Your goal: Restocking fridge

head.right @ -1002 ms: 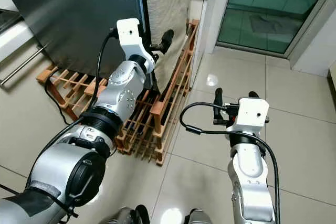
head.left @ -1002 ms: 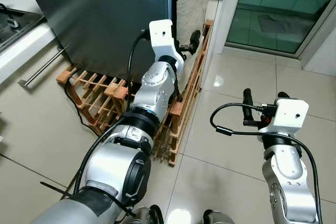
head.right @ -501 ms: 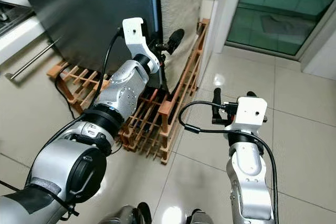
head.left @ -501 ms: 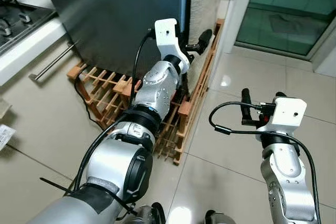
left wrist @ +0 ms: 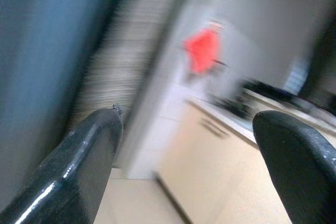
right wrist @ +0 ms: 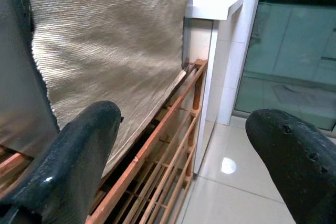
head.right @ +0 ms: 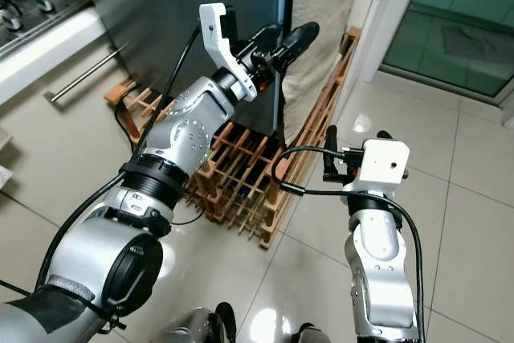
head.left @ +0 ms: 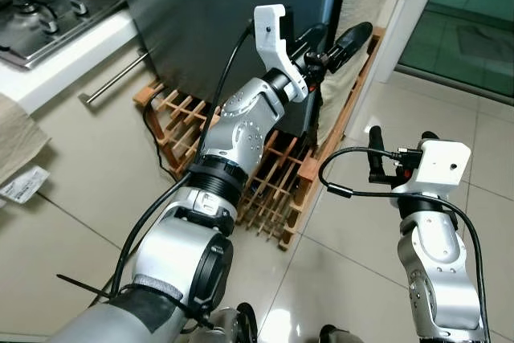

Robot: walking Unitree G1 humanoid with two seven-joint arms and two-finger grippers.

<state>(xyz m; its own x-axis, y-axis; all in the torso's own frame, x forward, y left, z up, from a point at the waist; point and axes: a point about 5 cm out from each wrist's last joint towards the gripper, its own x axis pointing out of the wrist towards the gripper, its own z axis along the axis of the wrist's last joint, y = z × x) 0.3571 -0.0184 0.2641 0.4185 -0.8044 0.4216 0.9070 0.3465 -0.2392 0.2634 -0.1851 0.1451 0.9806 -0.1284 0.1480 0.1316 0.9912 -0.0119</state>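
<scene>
Left eye view shows your left gripper [head.left: 333, 42] raised by the dark fridge [head.left: 217, 22] edge, fingers spread and empty; the right gripper [head.left: 397, 150], also spread, hangs over the floor. Reach carelessly and you could clip the wooden rack [head.left: 265, 174] below

Left pincer [head.left: 333, 42] raised forward, fingers parted; right pincer [head.left: 399, 144] held low, fingers spread.
</scene>
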